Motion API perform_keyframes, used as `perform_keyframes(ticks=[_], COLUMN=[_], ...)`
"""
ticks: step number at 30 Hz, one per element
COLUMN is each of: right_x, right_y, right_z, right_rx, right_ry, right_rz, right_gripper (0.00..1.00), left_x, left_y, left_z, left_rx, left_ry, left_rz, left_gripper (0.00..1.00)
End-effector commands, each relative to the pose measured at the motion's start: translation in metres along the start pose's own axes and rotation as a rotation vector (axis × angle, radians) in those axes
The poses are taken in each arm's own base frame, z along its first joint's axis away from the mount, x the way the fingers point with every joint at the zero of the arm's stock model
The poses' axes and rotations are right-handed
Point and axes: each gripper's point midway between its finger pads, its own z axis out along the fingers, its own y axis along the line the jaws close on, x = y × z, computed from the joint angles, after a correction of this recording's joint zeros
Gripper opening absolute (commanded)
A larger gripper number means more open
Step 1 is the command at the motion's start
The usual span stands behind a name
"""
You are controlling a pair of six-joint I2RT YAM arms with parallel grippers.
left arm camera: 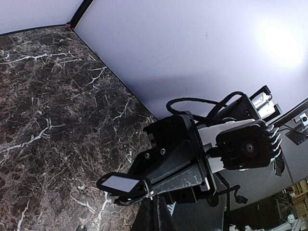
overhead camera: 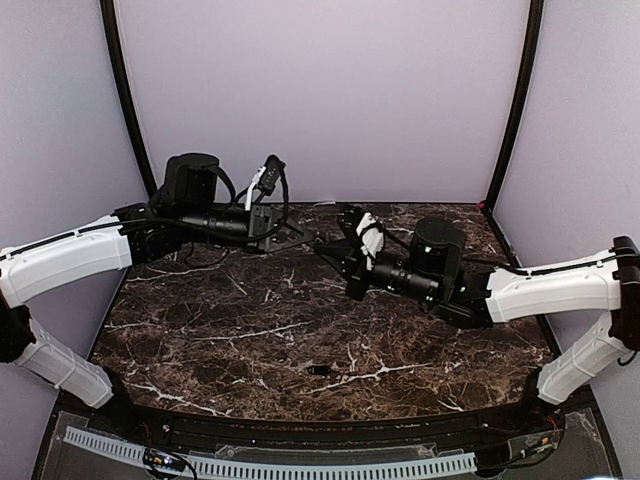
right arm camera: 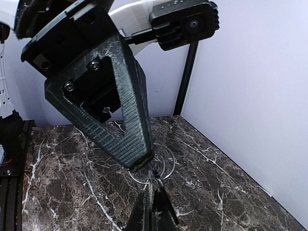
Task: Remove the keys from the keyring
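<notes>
One tiny dark oblong key point(overhead camera: 318, 370) with a pale glint lies alone on the dark, white-veined marble bench point(overhead camera: 200, 340). It sits near the front edge, well apart from both arms, and I judge it already off. The thin silvery wire keyring point(right arm camera: 161, 167) sits where my two tools meet, seemingly held clear of the bench. My right tool point(right arm camera: 153, 187) has its fingers together, pinched on the wire to steady it. My left tool point(right arm camera: 139, 162) touches the ring with its ribbed black tip, probably to work a coil open. Its fingers are shut. Any key on the ring itself is too small to make out.
</notes>
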Motion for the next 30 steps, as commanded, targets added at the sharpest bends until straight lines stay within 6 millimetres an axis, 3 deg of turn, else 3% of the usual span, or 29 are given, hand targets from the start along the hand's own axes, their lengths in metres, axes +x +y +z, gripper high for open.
perform_keyframes(ticks=[1, 18, 26, 30], right_x=[-0.004, -0.012, -0.01, -0.011], right_y=[-0.041, -0.01, -0.002, 0.001], right_z=[-0.012, -0.019, -0.018, -0.017], right_rx=[0.106, -0.117, -0.17, -0.19], right_ry=[-0.004, -0.013, -0.003, -0.013], right_rz=[-0.057, -0.354, -0.354, -0.292], right_gripper=[0.0, 0.0, 0.0, 0.0], left_x=[0.03, 0.039, 0.036, 0.021], left_y=[-0.034, -0.037, -0.038, -0.021], left_z=[-0.012, -0.013, -0.014, -0.019], left_rx=[0.147, 0.176, 0.175, 0.066], left_ry=[0.141, 0.206, 0.194, 0.095], left_rz=[-0.018, -0.03, -0.007, 0.053], left_gripper=[0.0, 0.0, 0.0, 0.0])
